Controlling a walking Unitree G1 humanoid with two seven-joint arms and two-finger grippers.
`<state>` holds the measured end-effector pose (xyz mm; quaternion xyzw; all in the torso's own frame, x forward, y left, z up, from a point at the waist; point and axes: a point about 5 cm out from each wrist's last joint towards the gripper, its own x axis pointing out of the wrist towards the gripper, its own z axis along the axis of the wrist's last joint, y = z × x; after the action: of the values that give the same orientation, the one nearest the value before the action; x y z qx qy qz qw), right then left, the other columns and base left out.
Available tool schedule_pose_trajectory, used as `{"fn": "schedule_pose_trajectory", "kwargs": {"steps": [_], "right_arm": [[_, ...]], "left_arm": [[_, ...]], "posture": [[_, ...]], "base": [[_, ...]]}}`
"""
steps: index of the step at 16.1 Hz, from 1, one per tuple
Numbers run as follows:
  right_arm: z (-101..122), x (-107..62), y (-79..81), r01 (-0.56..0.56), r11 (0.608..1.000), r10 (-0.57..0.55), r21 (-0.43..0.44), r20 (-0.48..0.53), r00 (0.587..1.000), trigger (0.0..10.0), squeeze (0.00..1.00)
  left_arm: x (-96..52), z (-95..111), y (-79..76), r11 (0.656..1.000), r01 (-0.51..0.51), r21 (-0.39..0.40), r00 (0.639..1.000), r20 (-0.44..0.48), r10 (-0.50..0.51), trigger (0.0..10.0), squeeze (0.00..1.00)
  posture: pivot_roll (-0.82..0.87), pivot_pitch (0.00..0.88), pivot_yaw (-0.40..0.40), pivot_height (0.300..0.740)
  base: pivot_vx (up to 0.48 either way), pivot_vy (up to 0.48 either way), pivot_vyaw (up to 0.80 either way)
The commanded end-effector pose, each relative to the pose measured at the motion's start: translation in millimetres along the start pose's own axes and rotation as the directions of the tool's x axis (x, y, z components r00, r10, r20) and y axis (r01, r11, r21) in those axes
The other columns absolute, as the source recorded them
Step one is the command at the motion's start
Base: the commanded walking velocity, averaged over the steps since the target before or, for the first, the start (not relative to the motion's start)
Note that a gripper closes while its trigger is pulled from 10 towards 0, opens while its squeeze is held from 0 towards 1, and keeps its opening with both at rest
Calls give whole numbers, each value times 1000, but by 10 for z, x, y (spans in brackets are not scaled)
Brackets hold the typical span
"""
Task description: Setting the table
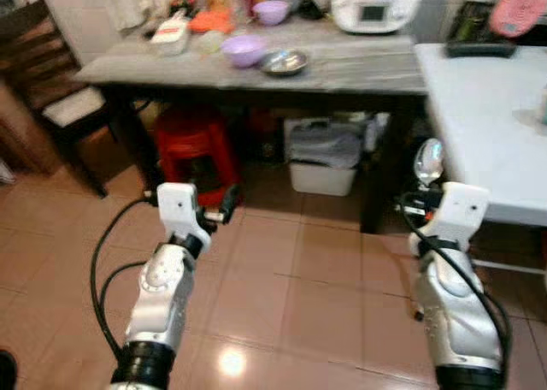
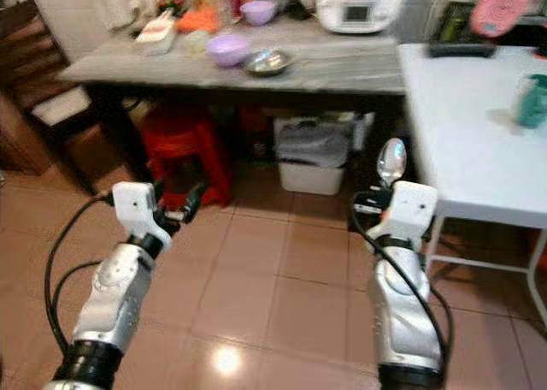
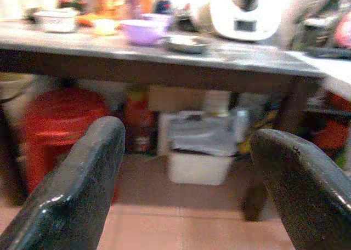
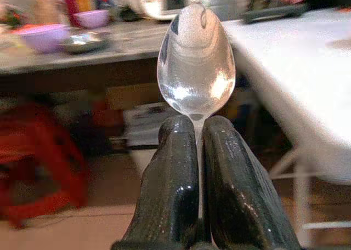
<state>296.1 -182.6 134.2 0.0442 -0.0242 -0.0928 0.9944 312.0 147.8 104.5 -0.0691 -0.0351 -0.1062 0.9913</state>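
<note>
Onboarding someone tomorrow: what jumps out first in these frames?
The metal spoon, held upright, bowl up, clamped in the right gripper beside the white table. Next, the left gripper, open and empty, just above table height, facing the red stool under the cluttered grey table.

silver spoon (image 4: 196,66), white table (image 2: 461,142), red stool (image 1: 195,150), lilac bowl (image 1: 244,50)
</note>
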Motion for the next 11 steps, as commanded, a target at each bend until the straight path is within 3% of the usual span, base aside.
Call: {"fn": "schedule_pose_trajectory", "kwargs": {"steps": [1,9,11], "right_arm": [[36,9,46,-20,1000,20,-1,18,1000,10000,0],[33,22,112,-41,999,40,9,27,999,10000,0],[34,21,132,-52,999,52,8,30,998,10000,0]], "left_arm": [[-20,27,36,1000,8,0,1000,23,-8,10000,0],[13,55,-7,998,55,-5,997,45,-55,10000,0],[12,56,-10,998,58,-8,997,50,-58,10000,0]], "posture": [[-85,34,70,740],[-89,17,74,740],[-88,19,74,740]], "base": [[0,0,0],[34,0,0],[264,0,0]]}}
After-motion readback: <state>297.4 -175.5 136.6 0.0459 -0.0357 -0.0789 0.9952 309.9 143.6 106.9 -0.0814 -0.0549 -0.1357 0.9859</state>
